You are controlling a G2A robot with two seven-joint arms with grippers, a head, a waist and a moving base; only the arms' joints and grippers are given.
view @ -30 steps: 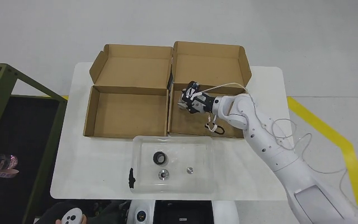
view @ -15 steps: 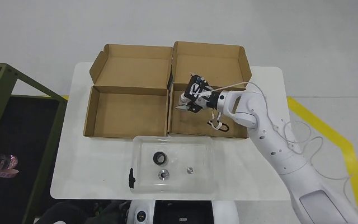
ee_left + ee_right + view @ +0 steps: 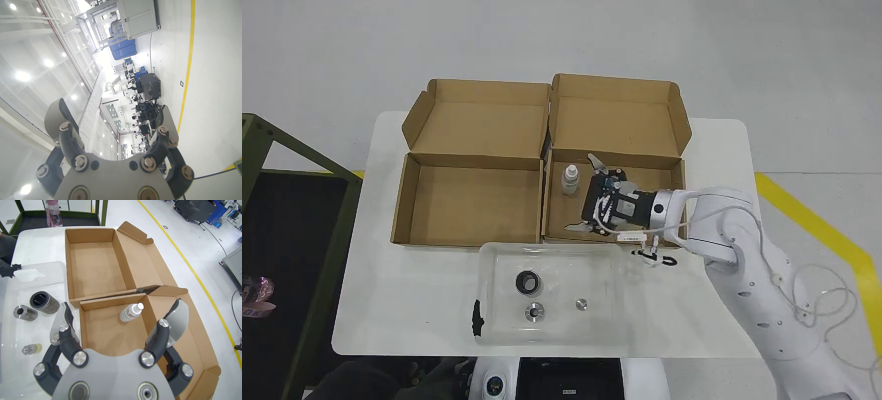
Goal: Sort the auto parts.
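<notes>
- Since the white table (image 3: 722, 150) carries everything else, we list it first. Two open cardboard boxes stand side by side on its far half.
- We find the left box (image 3: 472, 205) bare. The right box (image 3: 617, 115) holds one bottle.
- We find the clear bin (image 3: 552, 252) just beside the boxes' near walls, on the robot's side of the table.
- We see the right gripper (image 3: 122, 305) over the near part of the right box, fingers spread apart and holding nothing.
- We see the left gripper (image 3: 113, 111) pointing out at the room, fingers also apart and holding nothing.
- We place the bottle (image 3: 568, 179) upright, cap up, close to the right box's wall that adjoins the left box. It stands ahead of the right gripper, in line with the gap between the fingers but apart from them.
- We count three metal parts in the bin: a ringed bearing (image 3: 529, 283), a smaller bushing (image 3: 534, 311) near it, and a small fitting (image 3: 581, 303) set apart from both.
- We judge the bottle sorted and the bin parts pending.
- We note that these parts lie to the left of the right gripper, toward the robot.
- We read the bearing and bushing as standing bore up, long axis vertical. A descent from above with the fingers straddling the outer wall suits them.
- We judge the right arm the nearer one.
</notes>
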